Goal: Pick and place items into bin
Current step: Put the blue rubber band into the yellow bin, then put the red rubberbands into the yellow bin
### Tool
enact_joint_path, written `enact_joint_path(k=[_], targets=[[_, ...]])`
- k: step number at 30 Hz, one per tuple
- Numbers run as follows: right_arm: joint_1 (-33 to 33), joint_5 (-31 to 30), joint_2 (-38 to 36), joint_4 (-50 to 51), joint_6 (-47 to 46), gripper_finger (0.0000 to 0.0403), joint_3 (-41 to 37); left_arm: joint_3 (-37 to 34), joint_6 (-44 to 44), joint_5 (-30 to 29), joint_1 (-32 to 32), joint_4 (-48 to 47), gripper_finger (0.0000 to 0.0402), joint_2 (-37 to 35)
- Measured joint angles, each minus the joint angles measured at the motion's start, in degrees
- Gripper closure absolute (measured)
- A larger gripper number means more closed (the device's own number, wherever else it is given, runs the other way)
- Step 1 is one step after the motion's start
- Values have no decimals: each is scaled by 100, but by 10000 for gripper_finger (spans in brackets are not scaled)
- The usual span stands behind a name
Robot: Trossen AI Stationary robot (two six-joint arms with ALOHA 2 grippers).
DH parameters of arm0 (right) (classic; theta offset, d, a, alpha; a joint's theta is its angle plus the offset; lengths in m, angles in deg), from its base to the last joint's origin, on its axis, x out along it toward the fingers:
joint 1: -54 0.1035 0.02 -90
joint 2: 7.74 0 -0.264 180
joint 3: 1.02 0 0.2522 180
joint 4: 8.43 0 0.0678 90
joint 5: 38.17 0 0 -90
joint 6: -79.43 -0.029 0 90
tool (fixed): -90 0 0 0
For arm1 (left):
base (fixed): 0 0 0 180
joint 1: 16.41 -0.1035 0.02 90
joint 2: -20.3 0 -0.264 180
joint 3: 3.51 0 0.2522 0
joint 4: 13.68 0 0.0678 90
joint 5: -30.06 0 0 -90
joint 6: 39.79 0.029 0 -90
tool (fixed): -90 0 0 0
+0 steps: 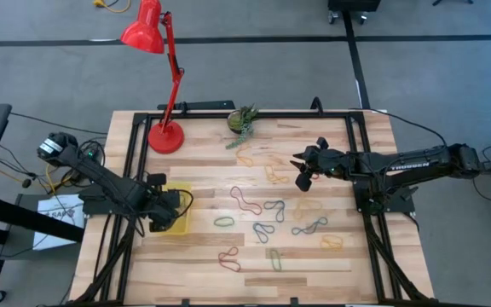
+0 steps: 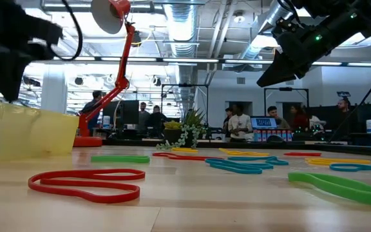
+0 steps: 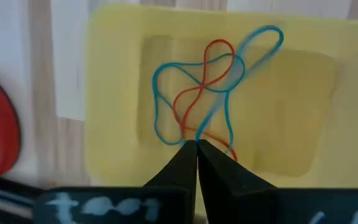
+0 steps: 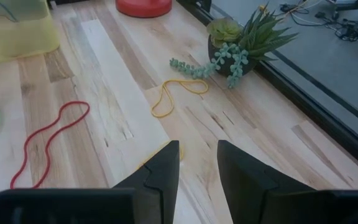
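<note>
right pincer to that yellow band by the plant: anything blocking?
Nothing visible. The right pincer hangs open above bare wood, and the yellow band lies flat ahead of it. The plant sits beside the band, off the direct line.

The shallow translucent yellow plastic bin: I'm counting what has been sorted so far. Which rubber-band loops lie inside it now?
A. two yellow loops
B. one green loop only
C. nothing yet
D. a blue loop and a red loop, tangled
D: the left wrist view shows a thin blue rubber-band loop and a thin red rubber-band loop crossing each other inside the yellow bin, just ahead of the shut left gripper.
</note>
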Motion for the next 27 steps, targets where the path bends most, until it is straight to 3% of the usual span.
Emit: enact_joint_path(k=[3,9,27], targets=[[-1,0,0,-6,2,301,0,-232,-162,-62,0,365,401,-3],[-1,0,-2,-21,1,301,0,-277,-961,-761,-4,513,395,-3],[1,0,0,-19,0,301,0,-273,-940,-846,-15,856,319,311]])
